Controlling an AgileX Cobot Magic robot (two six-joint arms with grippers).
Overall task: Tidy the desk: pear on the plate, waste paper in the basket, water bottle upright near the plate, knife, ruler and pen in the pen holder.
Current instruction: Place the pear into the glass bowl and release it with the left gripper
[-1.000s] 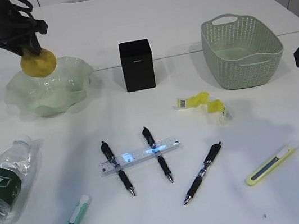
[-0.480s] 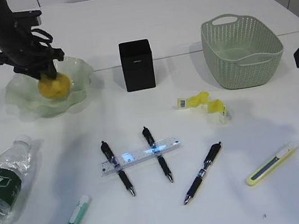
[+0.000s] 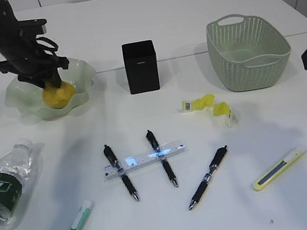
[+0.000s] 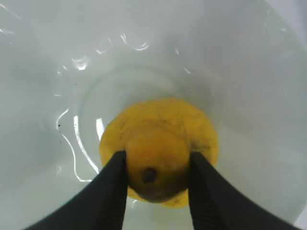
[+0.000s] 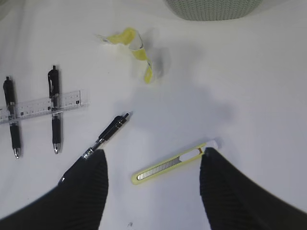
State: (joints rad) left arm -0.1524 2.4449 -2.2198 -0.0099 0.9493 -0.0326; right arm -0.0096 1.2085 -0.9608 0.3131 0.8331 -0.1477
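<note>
Fingers of my left gripper [image 4: 156, 165] clamped the pear [image 4: 160, 143] inside the plate [image 3: 23, 103]; my right gripper [image 5: 153, 167] hung open.

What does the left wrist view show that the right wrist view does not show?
Only the left wrist view shows the yellow pear between the left gripper fingers, inside the pale green glass plate. Only the right wrist view shows the yellow utility knife, clear plastic ruler, three black pens and crumpled yellow paper. They share nothing.

You had pear [image 3: 58, 94] in plate [image 3: 80, 74]; pen holder [image 3: 140, 67] stood right, basket [image 3: 248, 51] farther right.
</note>
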